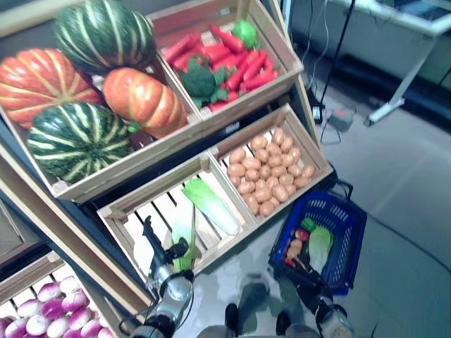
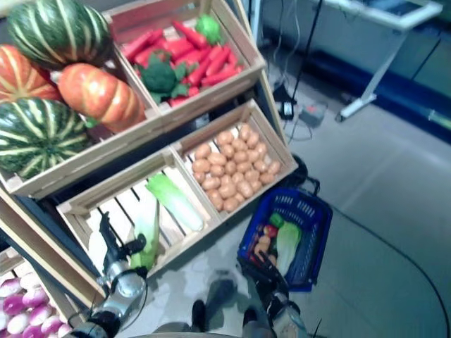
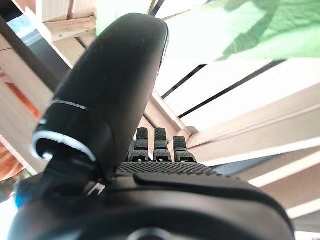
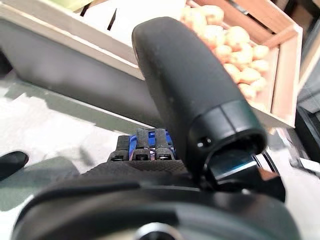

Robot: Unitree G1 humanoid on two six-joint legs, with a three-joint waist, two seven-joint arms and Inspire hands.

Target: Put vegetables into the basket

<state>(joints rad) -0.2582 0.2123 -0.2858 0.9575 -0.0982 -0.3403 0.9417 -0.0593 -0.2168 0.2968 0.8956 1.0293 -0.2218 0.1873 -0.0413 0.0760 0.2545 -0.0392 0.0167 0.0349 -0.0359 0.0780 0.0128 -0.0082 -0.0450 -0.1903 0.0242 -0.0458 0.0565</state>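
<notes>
A blue basket [image 1: 350, 243] stands on the floor right of the shelf. It holds a pale green lettuce [image 1: 320, 243], a red and a green vegetable and a few potatoes [image 1: 294, 248]. My right hand [image 1: 310, 285] is at the basket's near end, fingers [image 4: 145, 142] spread open with blue showing between them. My left hand [image 1: 161, 264] is at the front of the slatted crate [image 1: 123, 211], beside an upright lettuce [image 1: 184, 236], touching or nearly touching it, with nothing held. A second lettuce [image 1: 211, 204] lies in that crate.
A crate of potatoes [image 1: 268, 172] sits right of the lettuce crate. Above are a crate of red vegetables with broccoli [image 1: 201, 79] and one of pumpkins [image 1: 77, 137]. Purple onions [image 1: 49, 303] fill a bin at lower left. A white table leg [image 1: 402, 88] stands at the back right.
</notes>
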